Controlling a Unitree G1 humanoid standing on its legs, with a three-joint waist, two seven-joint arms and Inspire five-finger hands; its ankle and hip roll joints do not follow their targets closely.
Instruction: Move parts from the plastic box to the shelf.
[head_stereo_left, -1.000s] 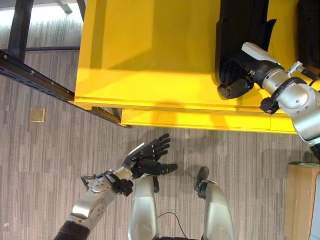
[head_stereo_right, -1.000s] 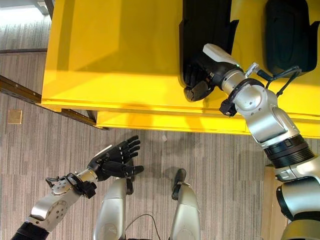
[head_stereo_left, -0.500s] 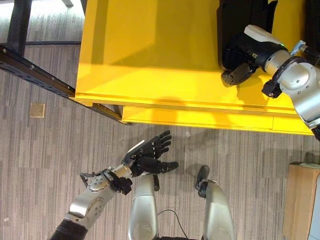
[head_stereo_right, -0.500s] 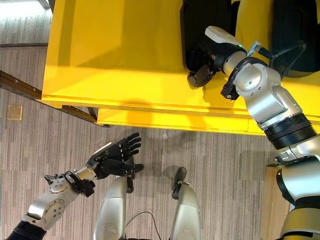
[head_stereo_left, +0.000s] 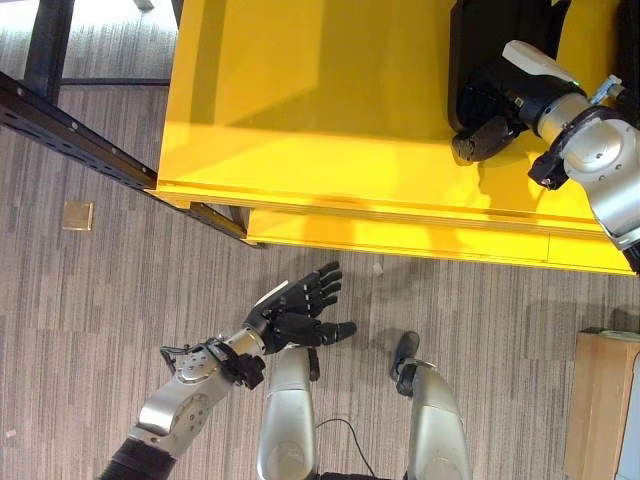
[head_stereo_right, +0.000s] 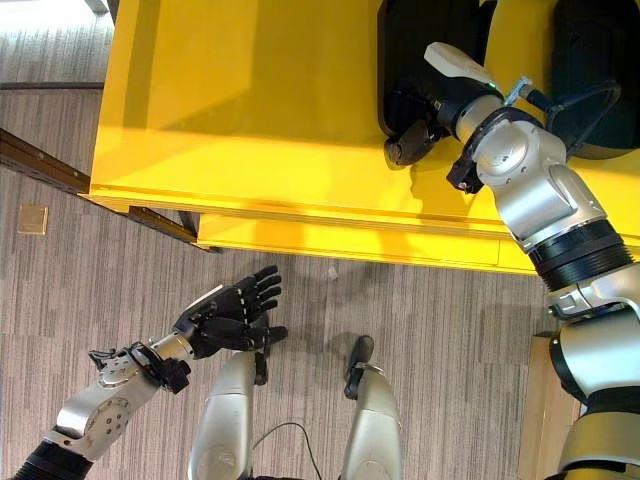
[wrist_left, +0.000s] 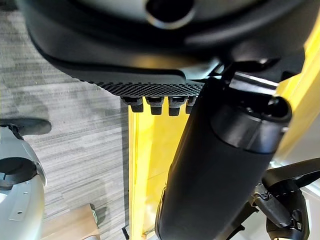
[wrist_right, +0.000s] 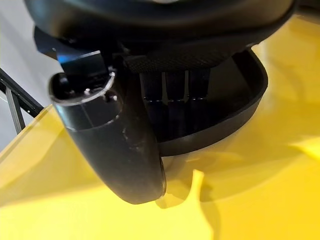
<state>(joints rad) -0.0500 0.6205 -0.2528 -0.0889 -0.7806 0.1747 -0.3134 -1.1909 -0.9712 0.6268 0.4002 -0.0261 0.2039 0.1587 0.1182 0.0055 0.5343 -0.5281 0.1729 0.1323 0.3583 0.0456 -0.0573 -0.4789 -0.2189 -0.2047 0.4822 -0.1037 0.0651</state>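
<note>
Right hand (head_stereo_right: 418, 128) rested at the near edge of the black part (head_stereo_right: 420, 50) on the yellow shelf (head_stereo_right: 250, 120). Its fingers reached onto the part's rim with the thumb beside it; whether they gripped the part could not be told. Compared with one second earlier, the hand and the part sat slightly farther in on the shelf. Left hand (head_stereo_left: 295, 315) hovered over the floor (head_stereo_left: 100, 300), fingers extended and released, in the same pose as before.
</note>
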